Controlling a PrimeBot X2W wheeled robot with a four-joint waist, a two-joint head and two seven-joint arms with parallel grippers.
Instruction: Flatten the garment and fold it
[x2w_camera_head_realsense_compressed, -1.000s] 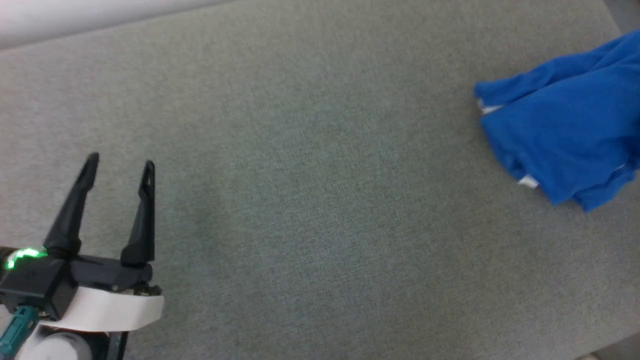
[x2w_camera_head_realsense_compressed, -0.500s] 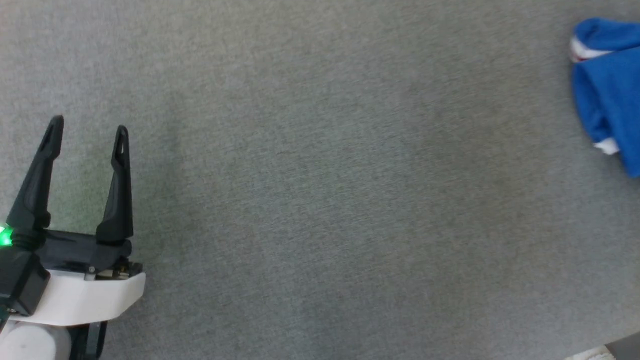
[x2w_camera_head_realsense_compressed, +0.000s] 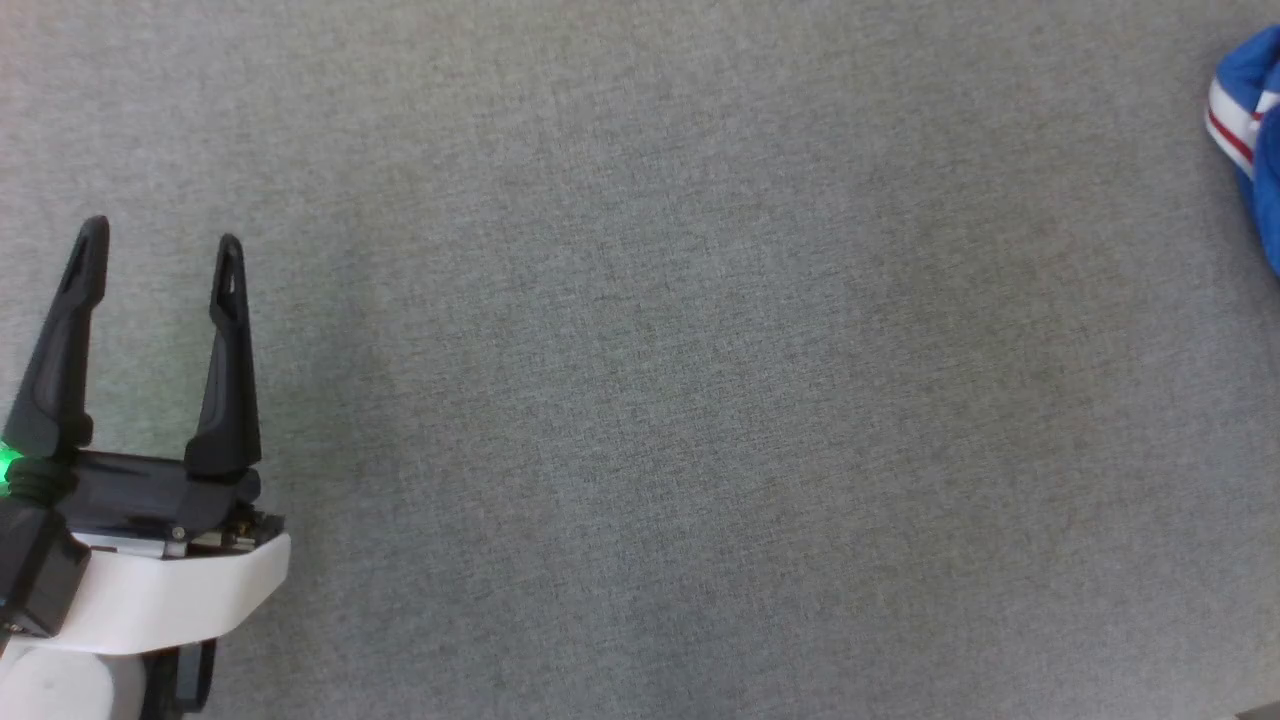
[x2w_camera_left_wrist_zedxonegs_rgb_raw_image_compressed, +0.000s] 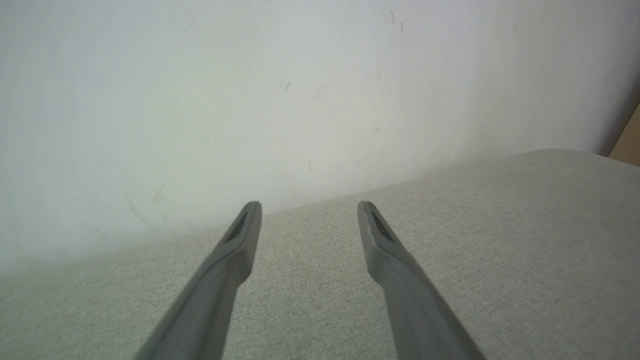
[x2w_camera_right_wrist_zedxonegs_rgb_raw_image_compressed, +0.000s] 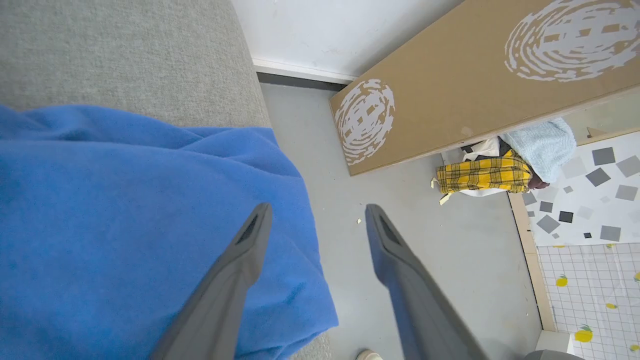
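The garment (x2w_camera_head_realsense_compressed: 1255, 130) is a royal-blue shirt with red-and-white striped trim; a small part of it shows at the right edge of the head view. In the right wrist view the garment (x2w_camera_right_wrist_zedxonegs_rgb_raw_image_compressed: 125, 225) lies bunched at the grey surface's edge and droops over it. My right gripper (x2w_camera_right_wrist_zedxonegs_rgb_raw_image_compressed: 317, 212) hangs open above that edge, its left finger over the blue cloth, its right finger over the floor, nothing between them. My left gripper (x2w_camera_head_realsense_compressed: 160, 235) stands open at the lower left of the head view, far from the garment. In its own view my left gripper (x2w_camera_left_wrist_zedxonegs_rgb_raw_image_compressed: 310, 207) points at a white wall.
The grey fabric surface (x2w_camera_head_realsense_compressed: 640, 380) spreads across the head view. Beyond its edge lie grey floor (x2w_camera_right_wrist_zedxonegs_rgb_raw_image_compressed: 440, 260), a leaning brown board (x2w_camera_right_wrist_zedxonegs_rgb_raw_image_compressed: 475, 75), a heap of yellow plaid and pale cloth (x2w_camera_right_wrist_zedxonegs_rgb_raw_image_compressed: 505, 170) and patterned mats (x2w_camera_right_wrist_zedxonegs_rgb_raw_image_compressed: 590, 250). A white wall (x2w_camera_left_wrist_zedxonegs_rgb_raw_image_compressed: 250, 100) backs the surface.
The head camera has swung, so the garment has slid almost out at the right edge. The left gripper stays open.
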